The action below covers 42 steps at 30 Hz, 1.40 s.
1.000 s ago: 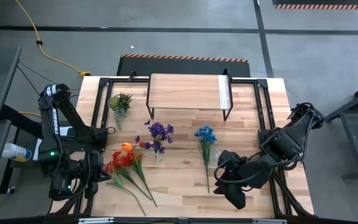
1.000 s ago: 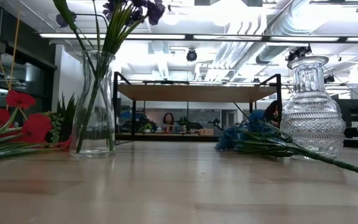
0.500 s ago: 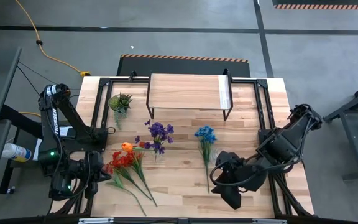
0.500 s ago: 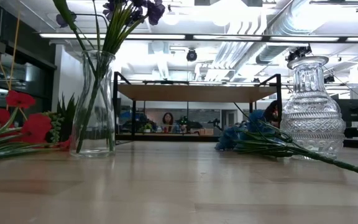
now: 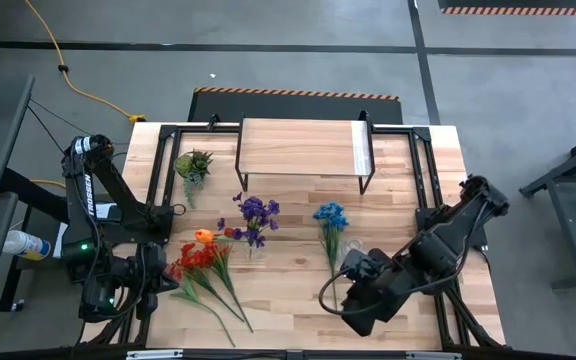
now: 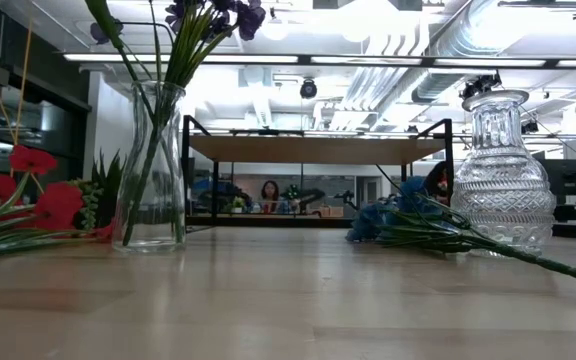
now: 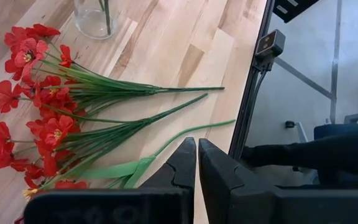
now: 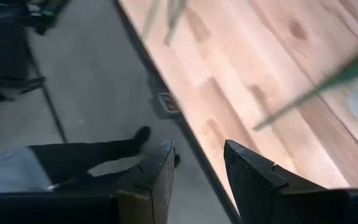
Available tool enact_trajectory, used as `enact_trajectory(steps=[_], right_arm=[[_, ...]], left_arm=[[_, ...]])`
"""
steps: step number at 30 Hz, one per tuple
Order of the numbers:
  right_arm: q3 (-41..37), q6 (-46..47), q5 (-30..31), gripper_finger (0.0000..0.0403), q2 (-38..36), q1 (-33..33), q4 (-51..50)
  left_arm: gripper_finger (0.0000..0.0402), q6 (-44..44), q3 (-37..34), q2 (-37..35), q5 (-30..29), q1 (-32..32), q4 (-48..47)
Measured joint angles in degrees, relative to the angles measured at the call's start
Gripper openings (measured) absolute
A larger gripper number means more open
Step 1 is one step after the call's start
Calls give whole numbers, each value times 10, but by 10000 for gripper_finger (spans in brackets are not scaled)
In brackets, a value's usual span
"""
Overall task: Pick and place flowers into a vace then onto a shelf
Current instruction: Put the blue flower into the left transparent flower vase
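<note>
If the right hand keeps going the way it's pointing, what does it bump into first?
Probably nothing on the table. The open right hand points out past the table edge near the blue flower's stem, so it would likely meet only floor, though depth is hard to judge.

Industrial lab/workshop: concrete floor [image 5: 298, 60], exposed ceiling ducts [image 6: 398, 80], hazard-striped mat [image 5: 296, 94], yellow cable [image 5: 68, 75].

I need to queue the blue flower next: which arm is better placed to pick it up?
The right arm, probably. Its gripper is open near the stem end of the blue flower. The left gripper is shut, parked at the table's left edge beside the red flowers.
</note>
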Motion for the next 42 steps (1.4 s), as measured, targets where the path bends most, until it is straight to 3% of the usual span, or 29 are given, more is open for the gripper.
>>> enact_trajectory(steps=[20, 29, 42], right_arm=[[0, 92, -13, 134, 99, 1, -57], [0, 102, 3, 134, 138, -2, -59], [0, 105, -26, 134, 181, -2, -59]], left_arm=[[56, 0, 0, 0, 1, 0, -2], [56, 0, 0, 0, 12, 0, -2], [56, 0, 0, 0, 12, 0, -3]])
